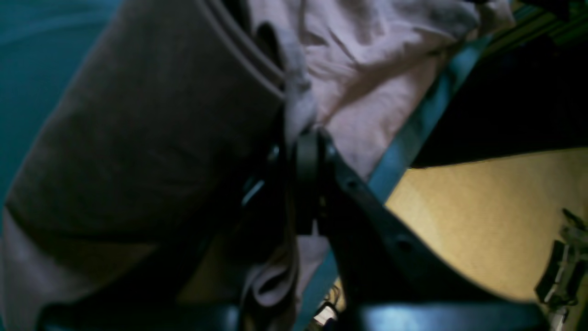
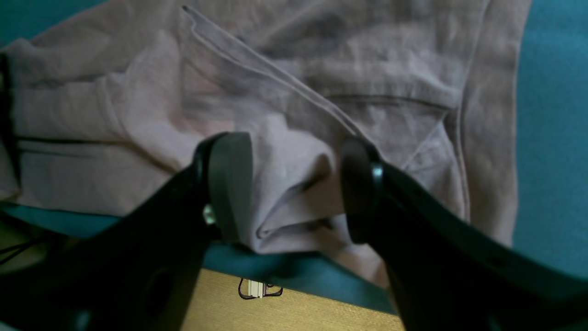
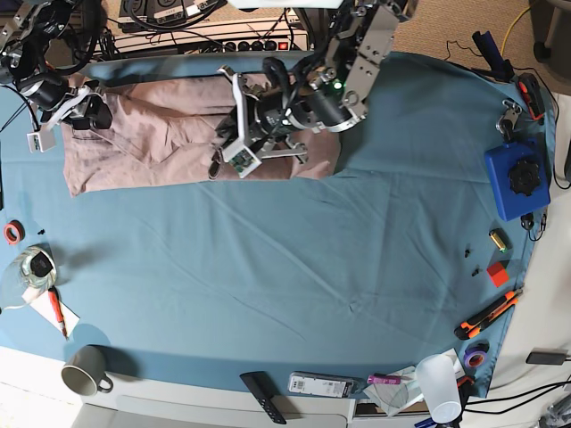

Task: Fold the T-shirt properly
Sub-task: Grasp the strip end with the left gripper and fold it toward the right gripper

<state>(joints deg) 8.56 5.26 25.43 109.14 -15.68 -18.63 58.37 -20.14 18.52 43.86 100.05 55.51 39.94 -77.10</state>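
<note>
The mauve T-shirt lies wrinkled and partly folded on the teal cloth at the back left of the table. In the left wrist view my left gripper is shut, pinching a bunched fold of the T-shirt close to a stitched hem. My right gripper stands open near the table's far left edge. Its two fingers are above the T-shirt, with nothing between them.
The teal table cloth covers the table. A blue box and small tools sit at the right edge. A grey mug, a remote and a plastic cup line the front. Cables and a power strip run behind the shirt.
</note>
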